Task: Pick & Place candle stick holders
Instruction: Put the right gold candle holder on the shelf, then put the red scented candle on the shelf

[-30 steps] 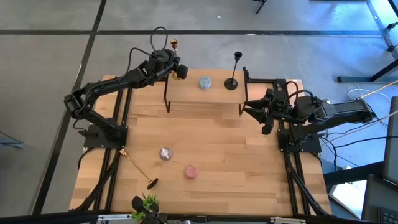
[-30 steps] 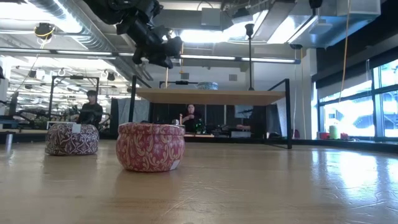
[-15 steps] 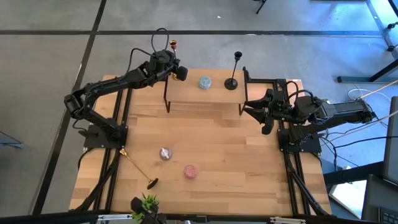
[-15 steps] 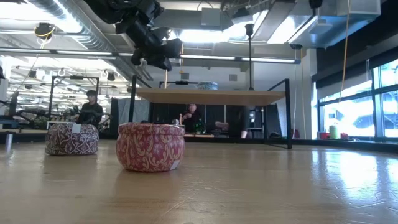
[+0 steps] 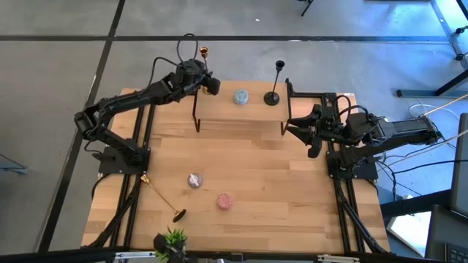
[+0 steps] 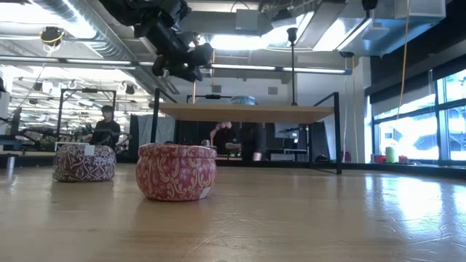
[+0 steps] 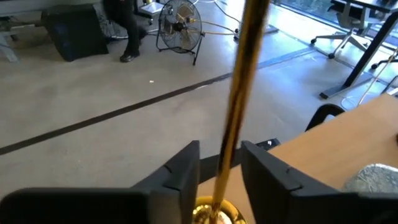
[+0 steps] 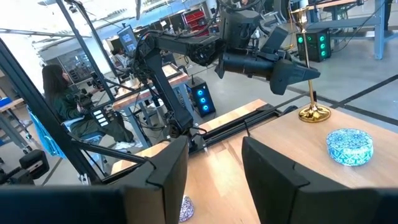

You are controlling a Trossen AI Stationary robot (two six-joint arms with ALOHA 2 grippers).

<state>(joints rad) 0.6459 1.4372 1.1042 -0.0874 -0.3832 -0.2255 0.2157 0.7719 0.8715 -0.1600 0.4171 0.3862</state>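
Two of the three candle stick holders appear to be placed on the raised shelf [image 5: 238, 109] near the top centre of the high view. The black holder [image 5: 275, 84] stands upright at the shelf's right part, with a small blue tin [image 5: 240, 96] left of it. A gold holder [image 5: 204, 69] stands at the shelf's left end, and the left hand [image 5: 212, 84] is right at its lower stem. In the left wrist view the fingers [image 7: 186, 168] sit narrowly on either side of that gold stem [image 7: 239, 99] without visibly pressing it, so I judge the hand is parted and the holder rests on its own base (the right wrist view shows that base flat on the wood).

The third holder [image 5: 161, 196], gold with a dark foot, lies tipped over on the desk [image 5: 256, 175] at the lower left of the high view, so that one is left to do. Two patterned tins [image 5: 208, 190] sit near it.

The right hand [image 5: 296, 130] waits with fingers apart at the right of the shelf, holding nothing.
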